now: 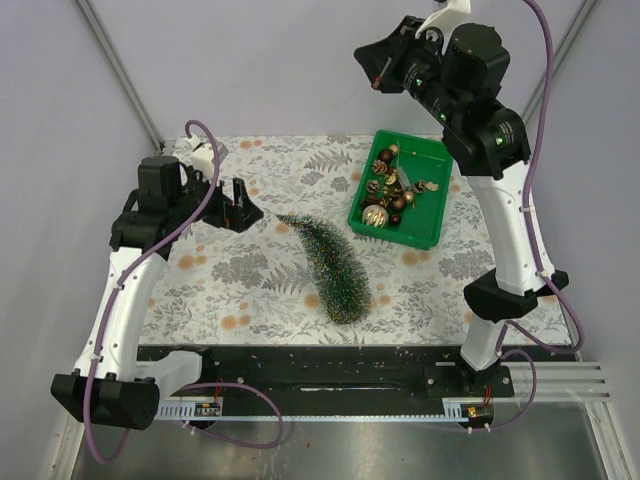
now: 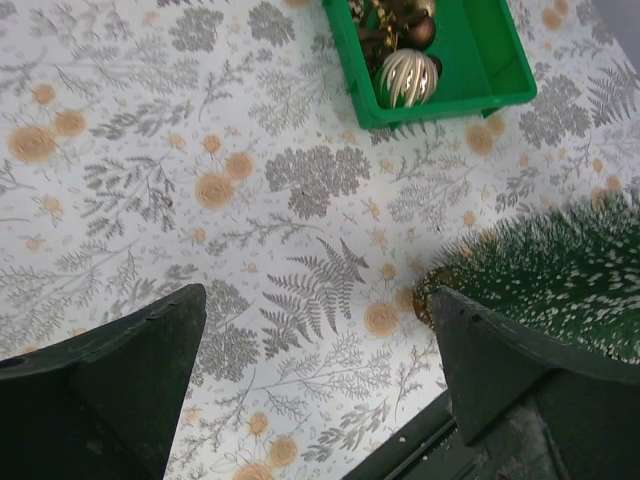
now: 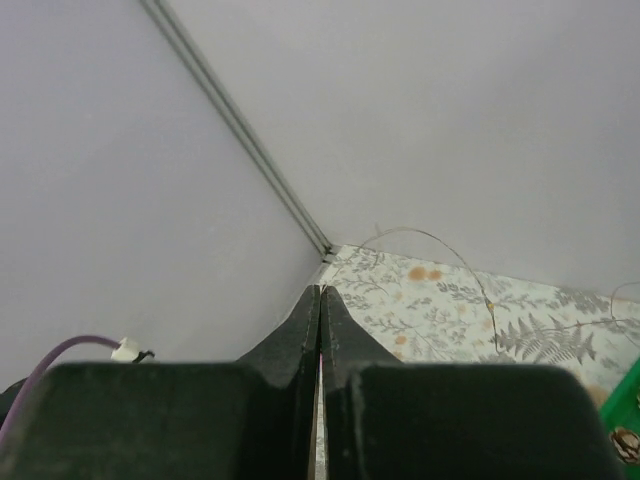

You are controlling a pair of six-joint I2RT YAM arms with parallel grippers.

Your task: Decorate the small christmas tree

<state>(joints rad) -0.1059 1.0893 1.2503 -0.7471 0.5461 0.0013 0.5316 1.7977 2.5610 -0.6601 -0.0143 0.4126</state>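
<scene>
**A:** On the patterned worktop point(image 1: 270, 160), centre: which item lies there?

**B:** The small christmas tree point(image 1: 330, 265), on its side, with its tip pointing far-left and its broad end toward the near edge. The green bin point(image 1: 395, 236) of ornaments stands just beyond it to the right, not touching it.

**A:** And the left end effector point(image 1: 240, 210)?

**B:** It is well above the worktop, left of the tree's tip. Its fingers point(image 2: 150, 370) are spread wide with nothing between them.

**A:** The right end effector point(image 1: 378, 72)?

**B:** It is raised high over the far edge, above the bin. Its fingertips point(image 3: 310, 300) are pressed together. A thin wire point(image 3: 450, 250) arcs beyond them, but I cannot tell whether it is pinched.

**A:** What shows in the bin?

**B:** A gold ribbed bauble point(image 2: 408, 77) among darker pieces.
</scene>
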